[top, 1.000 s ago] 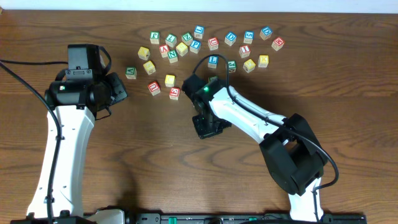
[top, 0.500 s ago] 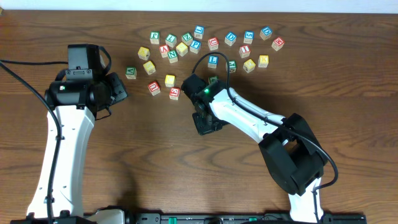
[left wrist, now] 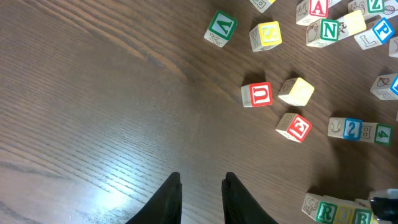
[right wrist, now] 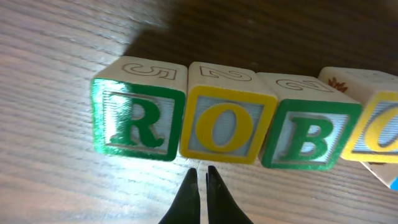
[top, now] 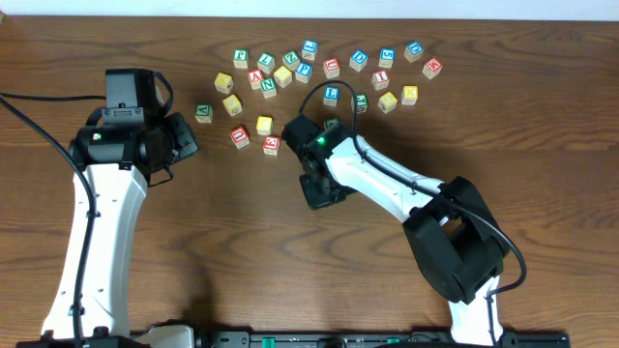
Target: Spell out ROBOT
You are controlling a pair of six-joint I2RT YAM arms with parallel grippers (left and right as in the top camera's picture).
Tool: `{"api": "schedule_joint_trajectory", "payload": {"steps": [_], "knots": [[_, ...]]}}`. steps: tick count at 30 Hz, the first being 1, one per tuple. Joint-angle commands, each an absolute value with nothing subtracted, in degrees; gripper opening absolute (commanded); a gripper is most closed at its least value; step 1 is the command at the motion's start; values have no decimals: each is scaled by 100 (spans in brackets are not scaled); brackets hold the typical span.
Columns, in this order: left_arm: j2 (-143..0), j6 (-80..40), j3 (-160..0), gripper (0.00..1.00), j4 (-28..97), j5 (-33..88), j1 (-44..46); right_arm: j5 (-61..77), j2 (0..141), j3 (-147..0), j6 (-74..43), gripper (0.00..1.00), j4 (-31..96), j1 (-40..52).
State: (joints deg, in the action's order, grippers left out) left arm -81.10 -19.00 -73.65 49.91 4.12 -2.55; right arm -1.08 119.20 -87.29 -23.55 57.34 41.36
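R-O-B-O row sits just in front of right gripper, fingers pinched together on nothing, left gripper slightly parted over bare table; only the final letter is missing, so next: find it in pile, butt against end O.
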Motion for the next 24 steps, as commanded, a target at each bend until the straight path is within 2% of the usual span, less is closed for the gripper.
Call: {"api": "schedule_joint_trajectory", "payload": {"steps": [1, 12, 24], "knots": [[-8130, -1780, -7382, 22, 5013, 340, -272, -73, 11373, -8958, -2425, 1, 5789, 4034], [-8130, -1778, -7382, 22, 5011, 340, -272, -246, 10995, -8696, -2746, 1, 6602, 3212], [-8130, -1778, -7382, 22, 5013, 340, -272, -305, 10995, -7861, -2871, 3, 6042, 3072]]}}
